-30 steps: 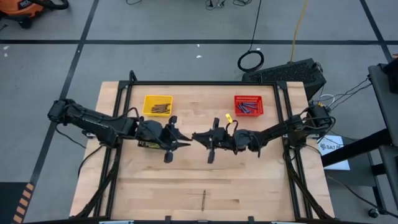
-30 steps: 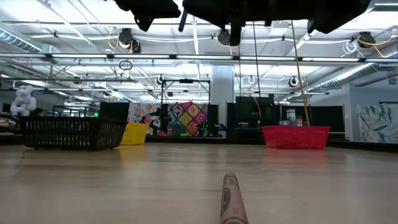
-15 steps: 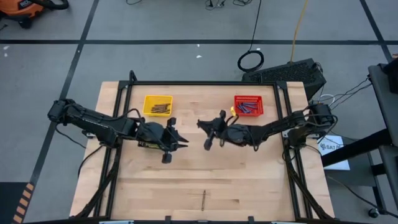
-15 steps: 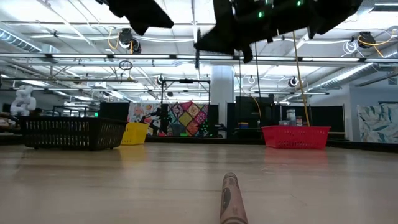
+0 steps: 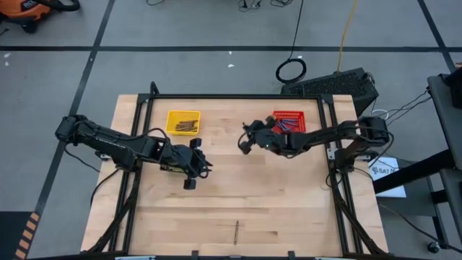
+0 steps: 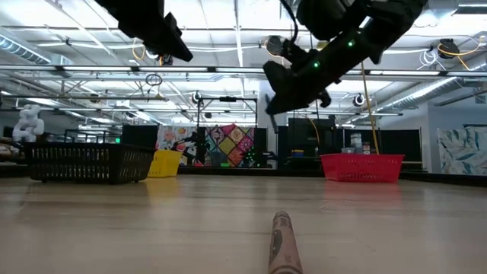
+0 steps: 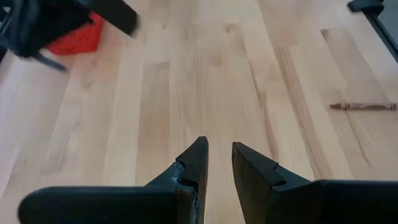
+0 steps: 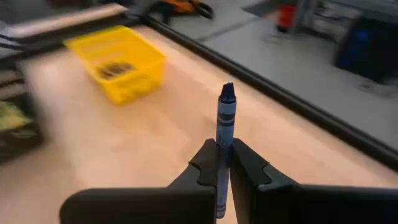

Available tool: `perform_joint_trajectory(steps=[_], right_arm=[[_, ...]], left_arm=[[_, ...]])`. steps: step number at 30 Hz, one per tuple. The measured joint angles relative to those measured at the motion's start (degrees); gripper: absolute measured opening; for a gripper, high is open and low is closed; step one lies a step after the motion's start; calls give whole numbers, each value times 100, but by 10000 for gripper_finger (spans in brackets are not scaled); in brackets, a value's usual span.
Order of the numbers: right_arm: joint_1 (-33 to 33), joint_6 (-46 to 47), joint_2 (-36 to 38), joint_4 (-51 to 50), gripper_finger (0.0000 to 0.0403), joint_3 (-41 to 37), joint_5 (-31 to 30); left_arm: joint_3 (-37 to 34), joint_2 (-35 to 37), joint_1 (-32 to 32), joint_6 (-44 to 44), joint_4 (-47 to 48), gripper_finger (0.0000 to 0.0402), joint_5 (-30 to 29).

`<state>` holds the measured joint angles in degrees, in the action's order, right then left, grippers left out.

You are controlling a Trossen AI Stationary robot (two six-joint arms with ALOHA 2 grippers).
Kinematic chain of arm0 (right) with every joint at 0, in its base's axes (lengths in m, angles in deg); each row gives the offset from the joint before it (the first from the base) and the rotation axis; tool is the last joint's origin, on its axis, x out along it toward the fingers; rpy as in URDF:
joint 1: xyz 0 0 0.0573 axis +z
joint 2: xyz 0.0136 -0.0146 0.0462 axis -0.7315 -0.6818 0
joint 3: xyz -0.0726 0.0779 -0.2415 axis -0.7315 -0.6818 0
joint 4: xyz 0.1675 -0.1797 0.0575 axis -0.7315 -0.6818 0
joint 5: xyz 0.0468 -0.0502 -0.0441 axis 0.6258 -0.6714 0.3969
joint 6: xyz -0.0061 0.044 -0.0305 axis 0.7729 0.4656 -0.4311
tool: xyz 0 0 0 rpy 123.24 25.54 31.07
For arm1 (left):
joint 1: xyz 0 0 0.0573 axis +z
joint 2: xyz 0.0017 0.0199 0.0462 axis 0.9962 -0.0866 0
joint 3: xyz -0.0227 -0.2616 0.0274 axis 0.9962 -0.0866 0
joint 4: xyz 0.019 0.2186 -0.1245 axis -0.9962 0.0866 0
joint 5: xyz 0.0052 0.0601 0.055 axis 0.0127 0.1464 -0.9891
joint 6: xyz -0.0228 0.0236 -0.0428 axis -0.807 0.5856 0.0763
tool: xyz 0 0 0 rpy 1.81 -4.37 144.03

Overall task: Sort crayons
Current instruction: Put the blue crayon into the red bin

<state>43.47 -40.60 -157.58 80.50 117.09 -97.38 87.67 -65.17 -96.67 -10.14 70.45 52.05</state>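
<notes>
The right end effector (image 8: 222,163) pinches a slim, paper-wrapped blue crayon (image 8: 225,121) upright above the pale wooden desk (image 5: 289,202), just beside the red mesh basket (image 5: 289,122). The left end effector (image 7: 219,163) hangs slightly parted, empty. A brown crayon (image 5: 236,231) lies near the desk's front edge.

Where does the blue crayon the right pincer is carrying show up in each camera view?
High view: hidden at the right pincer, left of the red basket.
Low view: not discernible under the right pincer.
Left wrist view: blurred blue stick beside the red basket.
Right wrist view: blue crayon upright between the fingers.
Shared landmark: red basket.
</notes>
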Motion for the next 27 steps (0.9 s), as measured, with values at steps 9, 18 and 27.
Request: perform_joint_trajectory(steps=[9,18,27], right_arm=[[-627,511,1131,-2173,0,0,-66],[-1169,1056,1496,-4396,0,0,-26],[-1771,740,1281,-4844,0,0,403]], left_arm=[[0,0,0,4,163,77,-1],[0,0,0,7,139,77,-2],[0,0,0,7,138,77,0]])
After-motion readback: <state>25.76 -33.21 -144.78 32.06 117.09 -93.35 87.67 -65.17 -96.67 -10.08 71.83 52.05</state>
